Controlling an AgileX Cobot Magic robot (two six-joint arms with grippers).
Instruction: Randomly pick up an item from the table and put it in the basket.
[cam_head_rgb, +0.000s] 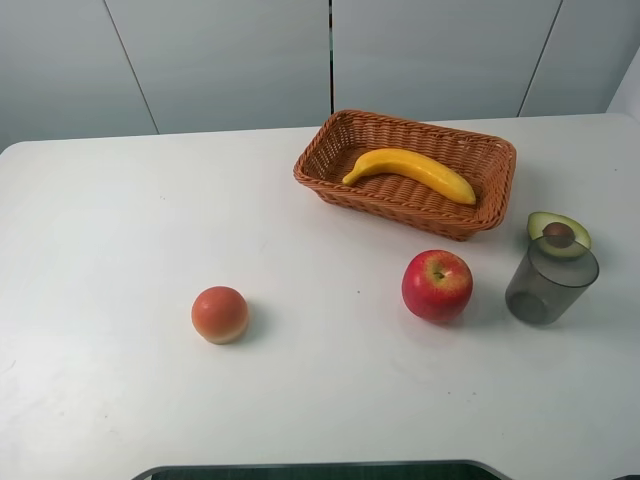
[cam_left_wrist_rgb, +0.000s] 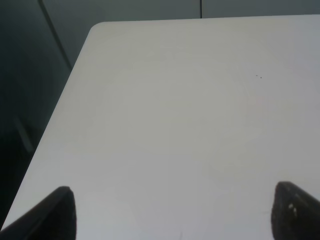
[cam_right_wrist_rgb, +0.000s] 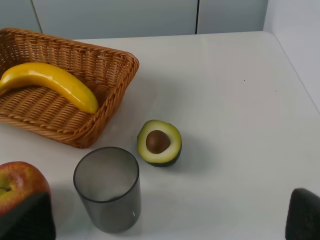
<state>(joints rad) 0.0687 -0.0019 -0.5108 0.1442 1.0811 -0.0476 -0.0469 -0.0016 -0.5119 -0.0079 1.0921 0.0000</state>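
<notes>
The yellow banana (cam_head_rgb: 412, 170) (cam_right_wrist_rgb: 50, 84) lies inside the orange-brown wicker basket (cam_head_rgb: 330, 160) (cam_right_wrist_rgb: 112, 107) at the back right of the white table (cam_head_rgb: 120, 230). Neither arm shows in the exterior high view. In the left wrist view my left gripper (cam_left_wrist_rgb: 177, 215) is open over bare tabletop near a rounded table corner, with nothing between its dark fingertips (cam_left_wrist_rgb: 57, 212). My right gripper (cam_right_wrist_rgb: 165, 220) is open too, back from the basket, with only its fingertips (cam_right_wrist_rgb: 305, 217) showing at the frame's edge, and it holds nothing.
A red apple (cam_head_rgb: 437, 285) (cam_right_wrist_rgb: 20, 187) sits in front of the basket. A translucent grey cup (cam_head_rgb: 550, 280) (cam_right_wrist_rgb: 107, 187) and a halved avocado (cam_head_rgb: 559, 235) (cam_right_wrist_rgb: 159, 142) stand to its right. A round orange-pink fruit (cam_head_rgb: 220, 314) lies left of centre.
</notes>
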